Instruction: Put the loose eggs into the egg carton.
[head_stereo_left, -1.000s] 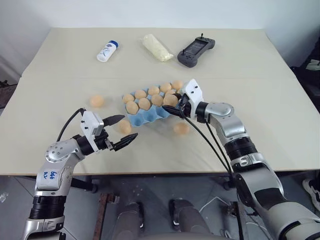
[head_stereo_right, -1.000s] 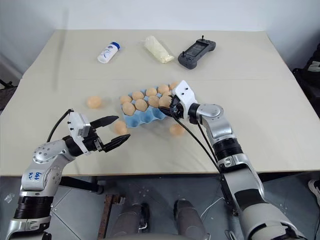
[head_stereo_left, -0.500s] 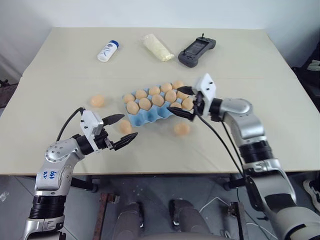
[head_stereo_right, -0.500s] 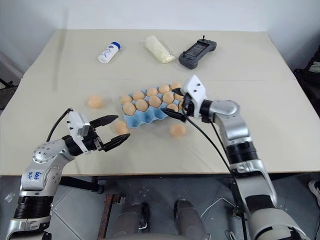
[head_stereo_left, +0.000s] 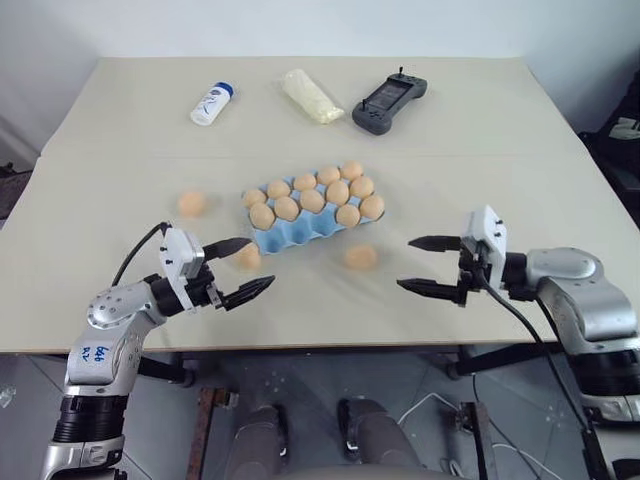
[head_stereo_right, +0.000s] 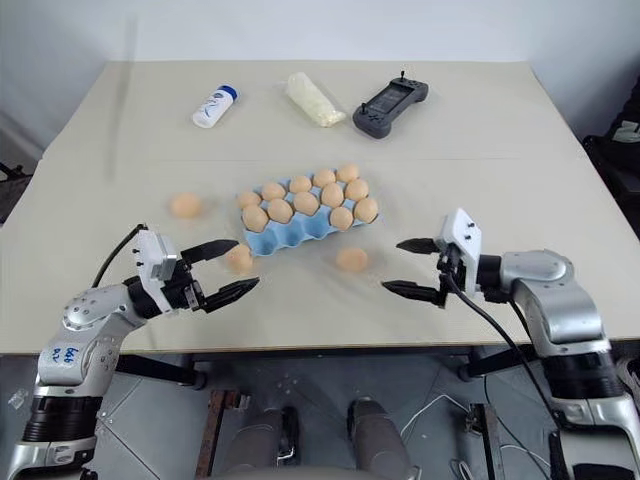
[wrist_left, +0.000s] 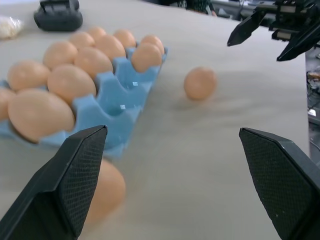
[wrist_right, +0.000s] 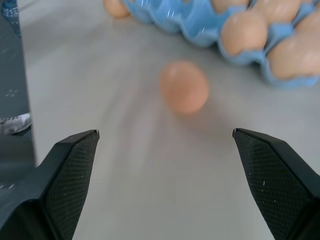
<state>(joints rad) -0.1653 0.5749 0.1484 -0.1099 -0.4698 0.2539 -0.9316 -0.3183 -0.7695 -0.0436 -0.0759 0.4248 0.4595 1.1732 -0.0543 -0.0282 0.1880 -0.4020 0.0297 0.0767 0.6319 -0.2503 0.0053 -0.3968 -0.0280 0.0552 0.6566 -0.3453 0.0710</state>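
Left gripper (head_stereo_left: 246, 268): jaws wide apart, empty, held over the near table (head_stereo_left: 520, 130) edge, pointing toward the right arm. Right gripper (head_stereo_left: 427, 264): jaws wide apart, empty, pointing back toward the left arm.

One loose egg (head_stereo_left: 248, 256) lies just beyond the left gripper, near the egg carton's (head_stereo_left: 300, 232) near-left corner. A second loose egg (head_stereo_left: 360, 256) lies in front of the carton's right half, between the grippers. A third (head_stereo_left: 191, 203) lies well to the carton's left.

The carton's long axis runs left to right, the right end angled away. Ten eggs sit in its two far rows; the near row's cups are empty but for two eggs at the right end.

Far edge: white bottle (head_stereo_left: 212, 102), pale packet (head_stereo_left: 312, 95), dark controller (head_stereo_left: 389, 100).
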